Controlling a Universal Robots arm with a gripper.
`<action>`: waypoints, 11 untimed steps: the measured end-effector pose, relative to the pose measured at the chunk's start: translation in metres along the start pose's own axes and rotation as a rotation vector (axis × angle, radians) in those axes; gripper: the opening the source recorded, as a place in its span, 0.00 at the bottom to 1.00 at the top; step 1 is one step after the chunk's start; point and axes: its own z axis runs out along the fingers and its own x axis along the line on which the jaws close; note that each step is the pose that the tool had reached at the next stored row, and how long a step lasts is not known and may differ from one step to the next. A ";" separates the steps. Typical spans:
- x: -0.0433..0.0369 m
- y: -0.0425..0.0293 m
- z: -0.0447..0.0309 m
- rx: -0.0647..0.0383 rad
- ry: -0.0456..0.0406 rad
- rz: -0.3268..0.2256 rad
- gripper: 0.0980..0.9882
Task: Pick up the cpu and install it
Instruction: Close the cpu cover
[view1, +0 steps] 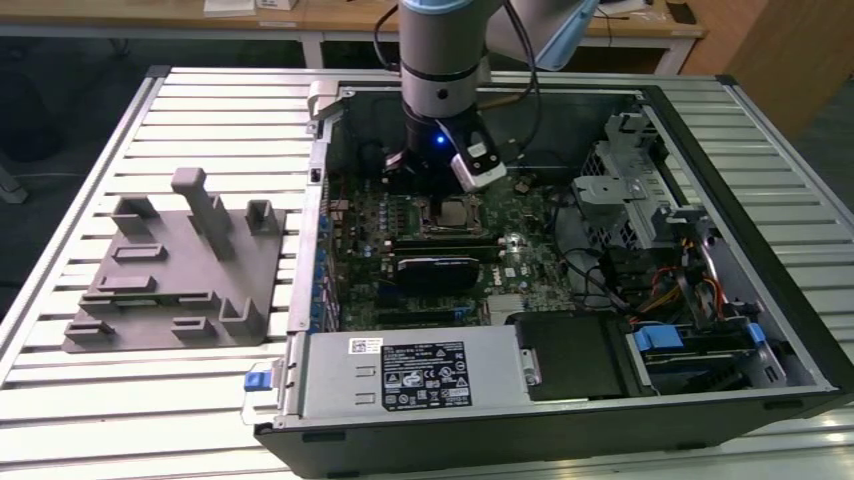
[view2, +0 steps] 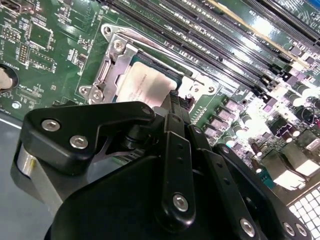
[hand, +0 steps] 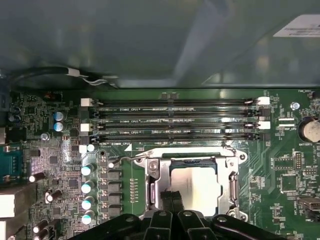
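Note:
The cpu (view1: 458, 210) lies flat in the open metal socket frame (hand: 152, 170) on the green motherboard, inside the open computer case (view1: 747, 250). Its pale silver top shows in both wrist views (view2: 145, 85) (hand: 197, 187). My gripper (view1: 446, 193) hangs from the arm straight over the socket. Its two black fingertips (hand: 171, 197) are pressed together with nothing between them. They stand at the edge of the cpu, close above it (view2: 175, 102). Whether they touch the chip cannot be told.
A large grey fixture (view1: 174, 265) sits on the slatted table at the exterior view's left. Beside the socket are memory slots (hand: 170, 122), a black glossy module (view1: 434, 268), the power supply (view1: 400, 375) and a drive cage (view1: 627, 200) with cables.

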 end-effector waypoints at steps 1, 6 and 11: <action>0.0006 0.0000 0.0006 0.000 0.0000 0.000 0.01; 0.0041 -0.0003 0.0034 0.000 0.0003 0.000 0.01; 0.0053 -0.0004 0.0066 0.000 0.0003 0.000 0.01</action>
